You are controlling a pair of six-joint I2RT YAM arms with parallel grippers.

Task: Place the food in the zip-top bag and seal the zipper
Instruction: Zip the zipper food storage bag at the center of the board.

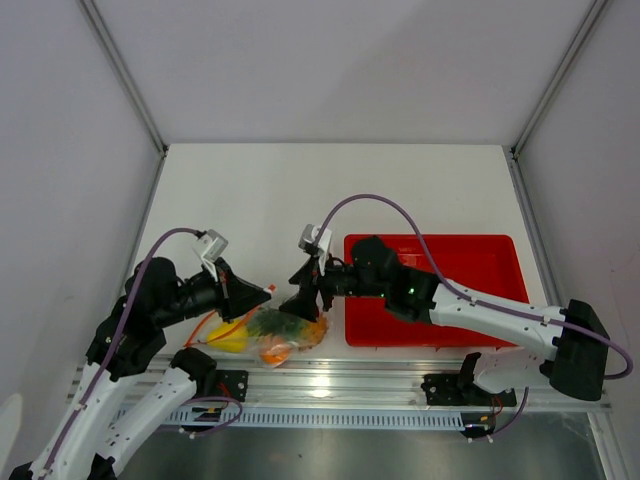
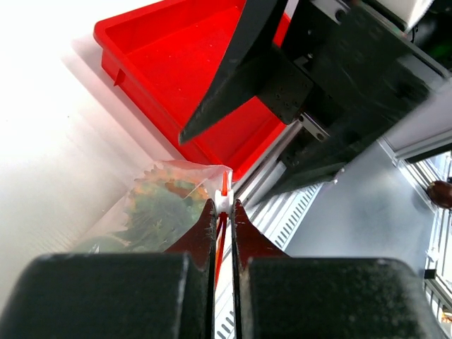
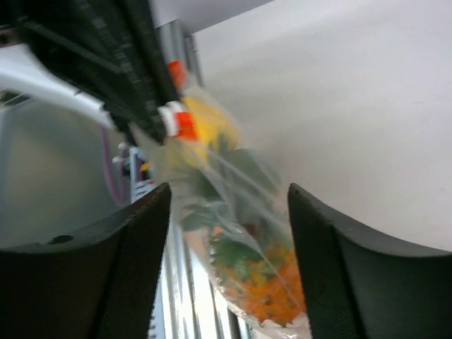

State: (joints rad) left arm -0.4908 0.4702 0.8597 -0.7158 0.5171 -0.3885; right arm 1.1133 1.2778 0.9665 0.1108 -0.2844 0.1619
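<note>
Top external view: the zip-top bag (image 1: 285,335) lies on the surface (image 1: 300,190) just beside the near left corner of the red tray (image 1: 500,245), with the toy fruits inside it; a lemon (image 1: 228,340) sits at the end farthest from the tray and an orange ball (image 1: 275,352) at mid-length. No fruit is seen in the tray or loose beside it. The left end effector (image 1: 268,292) reaches in from the side away from the tray; the right end effector (image 1: 303,305) hangs over the bag's tray-side end, between bag and tray. Left wrist view: the left end effector is closed tight on the zipper (image 2: 225,182), the orange-red strip running between its pads and a white slider (image 2: 223,201) sitting right at its tips; the bag hangs beside that grip, on the tray side of the frame. Right wrist view: the right end effector stands well open and holds nothing; the bag lies between and beyond its two pads, not visibly touched by either, with the pineapple (image 3: 272,289) and its green leaves showing through the film. Assessment: loading appears complete and the sealing step is only at its start. The zipper is still open, its two strips apart. Next move calls for bringing the right end effector to the zipper end at the left one's tips, to close the zipper without dragging the bag toward the tray.
</note>
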